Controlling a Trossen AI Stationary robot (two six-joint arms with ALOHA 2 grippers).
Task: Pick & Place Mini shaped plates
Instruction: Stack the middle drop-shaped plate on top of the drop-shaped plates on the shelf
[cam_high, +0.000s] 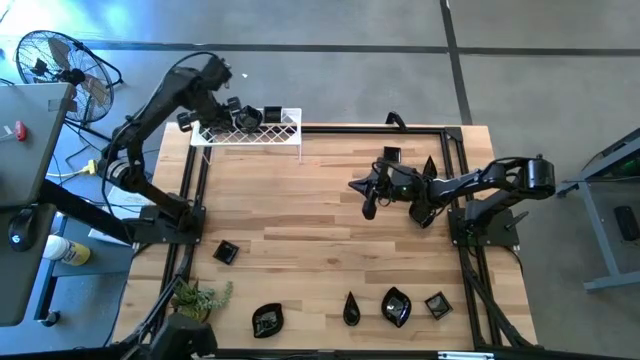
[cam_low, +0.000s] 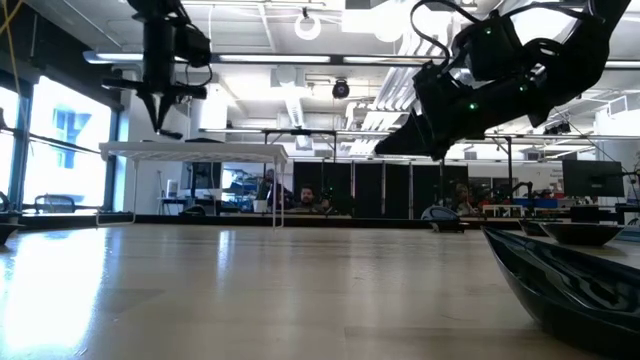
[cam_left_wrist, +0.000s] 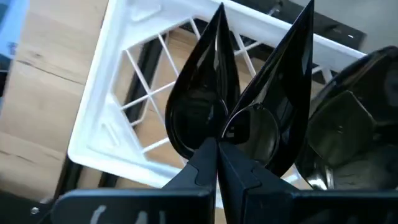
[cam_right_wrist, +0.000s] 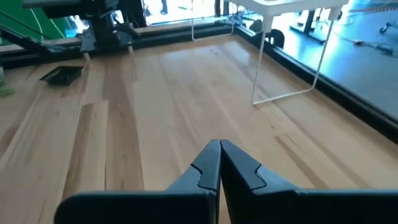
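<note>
Left gripper (cam_left_wrist: 217, 152) over the white rack (cam_high: 262, 133) and right gripper (cam_right_wrist: 219, 155) above the table (cam_high: 320, 215), both jaws pressed together

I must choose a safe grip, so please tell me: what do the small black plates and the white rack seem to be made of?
Black plates: probably glazed ceramic or hard plastic; glossy, mirror-like reflections. White rack: likely coated wire or plastic; smooth, matte white lattice bars.
</note>
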